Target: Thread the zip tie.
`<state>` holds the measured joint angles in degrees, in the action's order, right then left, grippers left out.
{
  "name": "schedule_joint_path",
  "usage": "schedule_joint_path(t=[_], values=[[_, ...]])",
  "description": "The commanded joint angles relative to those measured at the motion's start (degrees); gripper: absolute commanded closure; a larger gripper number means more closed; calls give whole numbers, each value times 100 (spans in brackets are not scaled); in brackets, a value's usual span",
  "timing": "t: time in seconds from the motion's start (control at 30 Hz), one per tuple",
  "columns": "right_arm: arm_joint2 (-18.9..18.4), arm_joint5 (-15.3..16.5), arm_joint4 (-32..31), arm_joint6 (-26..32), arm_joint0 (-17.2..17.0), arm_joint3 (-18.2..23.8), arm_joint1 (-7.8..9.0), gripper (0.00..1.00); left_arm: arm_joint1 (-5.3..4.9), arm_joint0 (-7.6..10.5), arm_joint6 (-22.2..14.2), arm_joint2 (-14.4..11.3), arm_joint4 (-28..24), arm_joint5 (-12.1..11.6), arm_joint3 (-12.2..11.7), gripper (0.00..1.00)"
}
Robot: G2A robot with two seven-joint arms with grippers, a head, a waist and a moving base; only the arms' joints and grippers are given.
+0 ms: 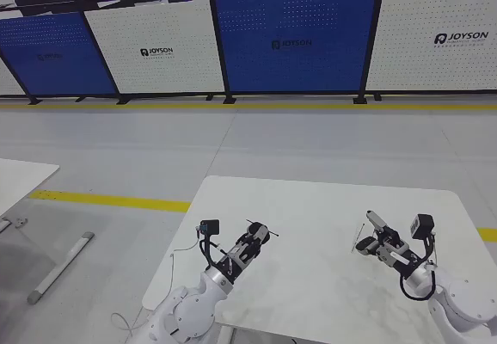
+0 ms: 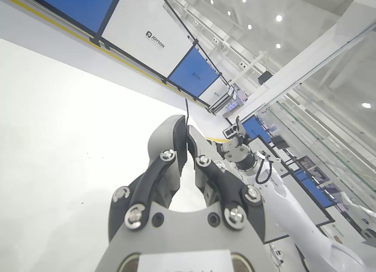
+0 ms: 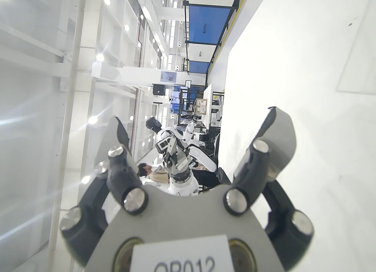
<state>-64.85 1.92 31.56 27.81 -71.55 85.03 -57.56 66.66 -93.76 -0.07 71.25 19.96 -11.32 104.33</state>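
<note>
Well, along the far side of the floor runs a row of blue and white perforated panels (image 1: 291, 43), with a yellow line (image 1: 102, 200) painted on the grey floor in front of them. Nearer stands the white worktop (image 1: 317, 284) with rounded corners, and both robot arms come up over its near edge, well apart from each other.

The left arm (image 1: 218, 275) reaches in over the near left part of the worktop. Its left hand (image 1: 257, 235) has the fingers (image 2: 179, 138) pressed together, pinching the black zip tie (image 2: 186, 111) between the dark pads. One thin end of the tie pokes out past the fingertips, and from above the strip lies crosswise to the hand, sticking out on both sides.

The right arm (image 1: 420, 275) sits over the near right part of the worktop. Its right hand (image 3: 196, 117) is spread wide with nothing between the fingers, which point toward the left arm. From above a thin dark line shows just beside this hand, and I cannot tell what it is.
</note>
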Motion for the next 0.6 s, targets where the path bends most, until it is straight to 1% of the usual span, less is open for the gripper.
schedule_joint_path(t=[0.0,0.47,0.57], values=[[0,0,0,0,0,0,0,0,-1,-1,-3,2,12,1,0,100],[0,0,0,0,0,0,0,0,1,13,4,4,-4,14,2,100],[0,0,0,0,0,0,0,0,14,39,143,22,-51,15,29,100]])
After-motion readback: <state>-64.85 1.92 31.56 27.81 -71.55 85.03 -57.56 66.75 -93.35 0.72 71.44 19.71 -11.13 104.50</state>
